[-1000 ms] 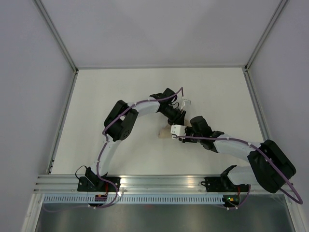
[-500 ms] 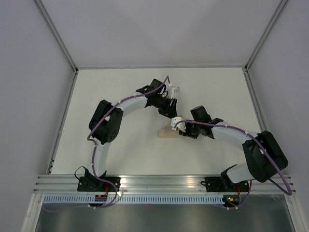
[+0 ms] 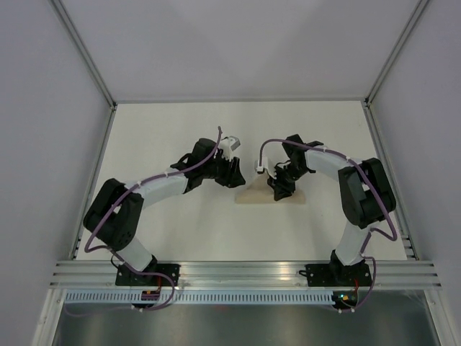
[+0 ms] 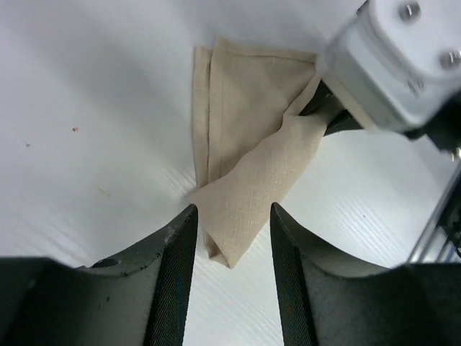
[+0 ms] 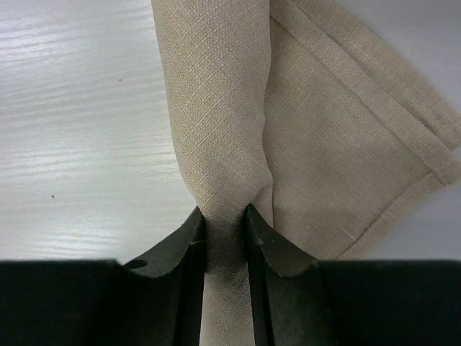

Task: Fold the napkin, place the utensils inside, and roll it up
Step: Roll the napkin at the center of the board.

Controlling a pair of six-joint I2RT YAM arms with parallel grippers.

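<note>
White desk (image 3: 180, 130) fills the middle of the top view, and the tan napkin (image 3: 259, 196) lies folded at its centre. The right pincer (image 5: 225, 216) pinches a raised fold (cloth bunched between its fingers). The left pincer (image 4: 230, 216) hangs spread over the napkin's left corner.

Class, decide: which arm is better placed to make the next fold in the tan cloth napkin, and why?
Probably right: the right claw is shut on a bunched ridge of the plain tan cloth napkin; the left claw is open, gripping nothing.
</note>
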